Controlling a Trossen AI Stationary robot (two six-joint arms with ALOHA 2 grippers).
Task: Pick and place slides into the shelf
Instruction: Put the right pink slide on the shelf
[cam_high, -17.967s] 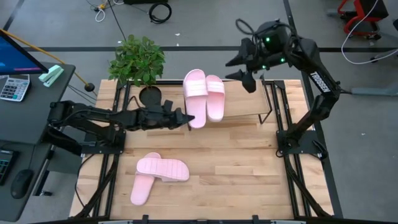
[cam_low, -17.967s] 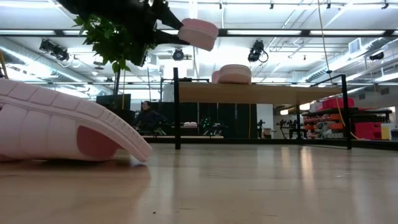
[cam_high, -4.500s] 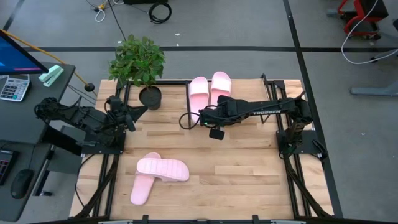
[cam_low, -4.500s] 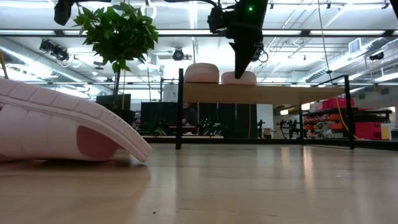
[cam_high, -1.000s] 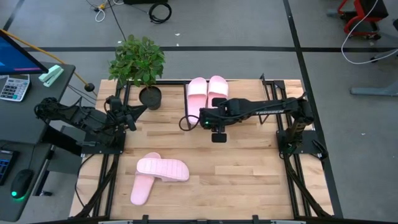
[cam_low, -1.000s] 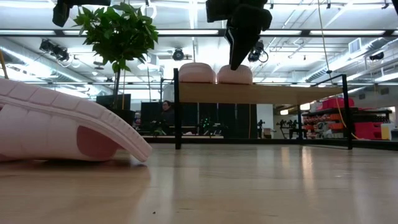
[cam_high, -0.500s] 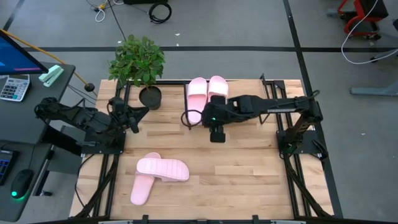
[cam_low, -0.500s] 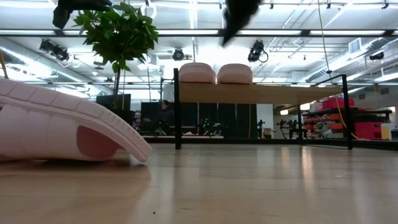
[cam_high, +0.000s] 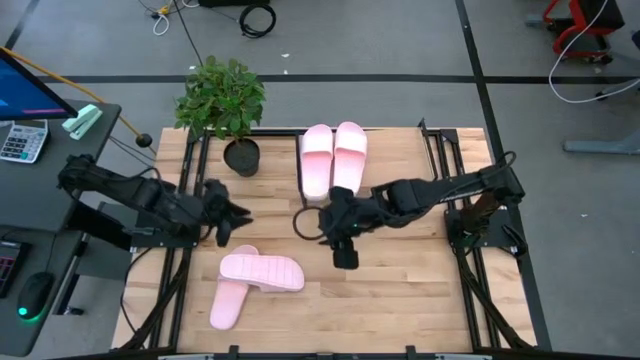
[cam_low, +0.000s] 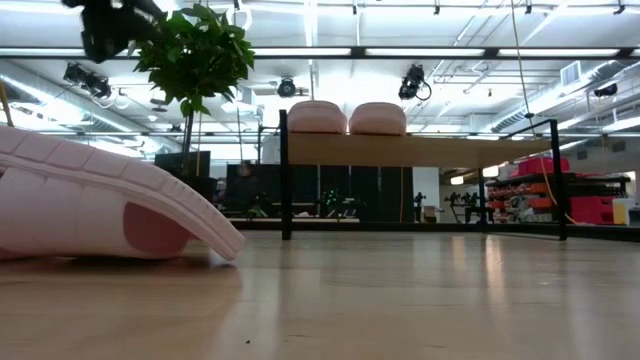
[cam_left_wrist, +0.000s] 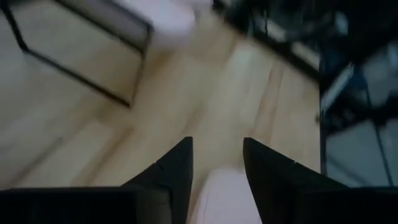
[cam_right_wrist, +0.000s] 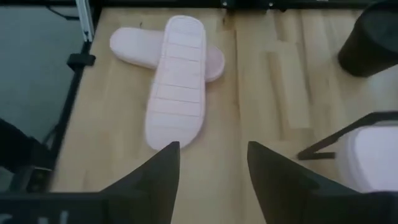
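Two pale pink slides (cam_high: 318, 160) (cam_high: 350, 155) lie side by side on the shelf (cam_high: 395, 155), soles on its slanted board; the low view shows them (cam_low: 318, 115) (cam_low: 378, 117) on top of it. Two more slides (cam_high: 262, 270) (cam_high: 228, 300) lie crossed on the table at the near left, one resting across the other (cam_right_wrist: 177, 81). My right gripper (cam_high: 328, 228) hovers open between the shelf and this pair, pointing at them. My left gripper (cam_high: 238, 214) is open just beyond the crossed pair, tipped downward.
A potted plant (cam_high: 222, 100) in a dark pot (cam_high: 240, 156) stands at the far left corner, beside the shelf. A desk with a calculator (cam_high: 22, 140) sits off the table's left edge. Bare wood planks (cam_high: 400, 280) fill the near right.
My right gripper has drawn back from the shelf toward the table's near edge and moved out of the low view. My left gripper has gone toward the near edge and the crossed slides, tipping downward. The slide my left gripper held above the shelf now lies on it beside the other; the crossed slides have stayed where they were.
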